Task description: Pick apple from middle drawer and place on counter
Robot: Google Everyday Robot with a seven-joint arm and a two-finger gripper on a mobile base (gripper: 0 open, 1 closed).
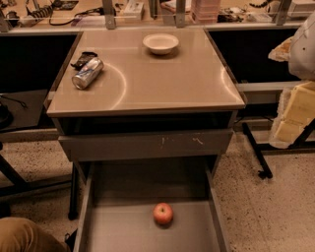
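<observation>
A grey drawer cabinet stands on a speckled floor [266, 206], seen from the front and slightly above. Its glossy tan counter [162, 83] carries 3 things. A white bowl [161, 43] sits upright near the far edge, around the middle. A silver drink can [87, 73] lies on its side toward the left edge. A small dark object [82, 59], too unclear to name, touches the can's far end.

Under the counter is a grey drawer front [147, 144] with white scratch marks. Below that, the middle drawer [118, 231] is pulled out toward the near side and stands open. 1 red-orange apple [163, 213] rests on its smooth grey floor, slightly right of centre and well apart from both side walls.

A cluttered desk [88, 15] with metal posts runs along the far side. My gripper's pale yellow finger pads show at the right edge.

The gripper is only partly in frame, so I cannot tell whether it is open, closed or gripping anything.
</observation>
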